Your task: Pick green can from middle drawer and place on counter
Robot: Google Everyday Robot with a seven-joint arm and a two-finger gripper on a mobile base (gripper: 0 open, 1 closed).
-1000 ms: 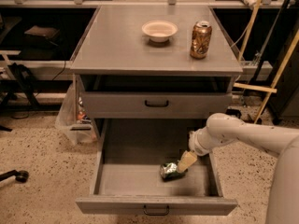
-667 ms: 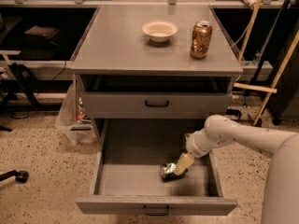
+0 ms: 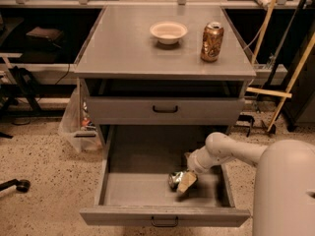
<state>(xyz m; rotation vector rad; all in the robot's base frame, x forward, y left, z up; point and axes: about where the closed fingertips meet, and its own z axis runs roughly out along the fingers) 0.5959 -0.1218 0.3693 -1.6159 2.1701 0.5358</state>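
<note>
The green can [image 3: 174,179], small, dented and shiny, lies on the floor of the open middle drawer [image 3: 133,188], right of centre. My gripper [image 3: 186,181] reaches down into the drawer from the right on a white arm [image 3: 221,151] and sits right against the can's right side. The counter [image 3: 133,48] is the flat grey cabinet top above.
A white bowl [image 3: 168,32] and a taller brown-gold can [image 3: 211,42] stand on the counter, the can on the right. The shallower upper drawer [image 3: 165,109] is slightly open above the middle one. A plastic bag [image 3: 74,122] hangs at the cabinet's left. Wooden sticks [image 3: 283,90] lean at the right.
My gripper has moved down and to the left inside the drawer, from just beside the green can to right against it. The can has hardly moved.
</note>
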